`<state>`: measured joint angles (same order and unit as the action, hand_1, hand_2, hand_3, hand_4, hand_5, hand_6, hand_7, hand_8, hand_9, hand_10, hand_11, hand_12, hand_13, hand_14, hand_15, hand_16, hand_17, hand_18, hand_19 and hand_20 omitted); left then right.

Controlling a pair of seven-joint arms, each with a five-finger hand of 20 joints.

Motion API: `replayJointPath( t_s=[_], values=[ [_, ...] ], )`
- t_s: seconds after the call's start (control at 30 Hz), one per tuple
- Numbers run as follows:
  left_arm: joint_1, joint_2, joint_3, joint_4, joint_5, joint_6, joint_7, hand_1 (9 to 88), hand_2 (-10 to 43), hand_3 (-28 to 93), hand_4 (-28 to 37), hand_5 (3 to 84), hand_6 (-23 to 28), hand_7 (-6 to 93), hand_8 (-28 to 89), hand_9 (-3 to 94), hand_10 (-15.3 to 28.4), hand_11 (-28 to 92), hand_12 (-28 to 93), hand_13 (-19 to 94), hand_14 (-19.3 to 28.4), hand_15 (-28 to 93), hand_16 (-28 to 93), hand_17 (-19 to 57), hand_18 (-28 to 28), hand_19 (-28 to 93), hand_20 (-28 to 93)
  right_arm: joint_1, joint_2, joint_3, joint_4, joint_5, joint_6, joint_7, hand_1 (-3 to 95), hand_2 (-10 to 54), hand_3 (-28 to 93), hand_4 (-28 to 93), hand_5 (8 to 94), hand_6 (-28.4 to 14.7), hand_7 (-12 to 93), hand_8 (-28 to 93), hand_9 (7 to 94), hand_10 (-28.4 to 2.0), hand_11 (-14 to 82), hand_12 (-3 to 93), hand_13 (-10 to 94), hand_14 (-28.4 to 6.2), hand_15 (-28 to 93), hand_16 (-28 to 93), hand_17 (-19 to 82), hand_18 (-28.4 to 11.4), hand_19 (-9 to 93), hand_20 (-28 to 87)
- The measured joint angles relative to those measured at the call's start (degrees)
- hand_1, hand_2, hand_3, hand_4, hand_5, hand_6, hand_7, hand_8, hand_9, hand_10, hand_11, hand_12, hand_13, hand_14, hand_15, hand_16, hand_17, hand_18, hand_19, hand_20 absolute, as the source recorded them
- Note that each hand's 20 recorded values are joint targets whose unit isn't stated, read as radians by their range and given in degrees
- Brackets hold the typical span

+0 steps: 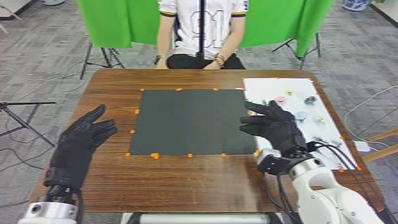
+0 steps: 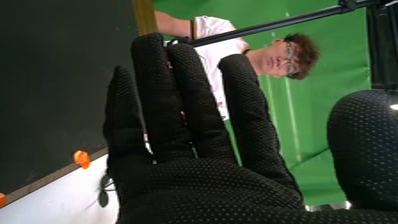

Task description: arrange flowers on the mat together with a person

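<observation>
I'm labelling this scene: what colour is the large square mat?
The mat is dark greenish grey, clearest in the head view.

1 mat (image 1: pixel 191 122), 1 tbl (image 1: pixel 178 185), sev. flwrs (image 1: pixel 281 100)

The right hand (image 1: pixel 275 127) hides part of the white sheet (image 1: pixel 264 85); its items (image 1: pixel 282 100), perhaps flowers, are too small to tell.

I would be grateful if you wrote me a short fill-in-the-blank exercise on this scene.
1. The pink flower lies on a ____ sheet.
2. In the head view, the dark mat lies to the ____ of the sheet.
3. Of the robot's two hands, the ____ hand is nearer the pink flower.
4. The curtain beyond the table is ____ in colour.
Missing words: white; left; right; green.
</observation>
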<state>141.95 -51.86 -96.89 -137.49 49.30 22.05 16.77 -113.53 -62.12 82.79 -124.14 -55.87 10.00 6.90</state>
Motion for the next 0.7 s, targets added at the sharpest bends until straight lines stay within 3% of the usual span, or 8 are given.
replayJointPath(
  t_s=[0.7],
  values=[
    [0.0,-0.16,0.01,-0.01,0.04,0.02,-0.40,21.7,4.2,79,-28.3,32.4,6.6,15.3,-11,32.5,19.9,27,11,20,25.7,48,-9,-10.7,24.3,48,6,-0.1,-0.1,0.2,0.0,0.0,-0.1,0.5,13.9,13.8,71,-27,52.8,-3.5,12,-11,56.4,-21.0,18.6,14.3,46,-21.5,49,9,11,-26.2,55,12]
  ],
)
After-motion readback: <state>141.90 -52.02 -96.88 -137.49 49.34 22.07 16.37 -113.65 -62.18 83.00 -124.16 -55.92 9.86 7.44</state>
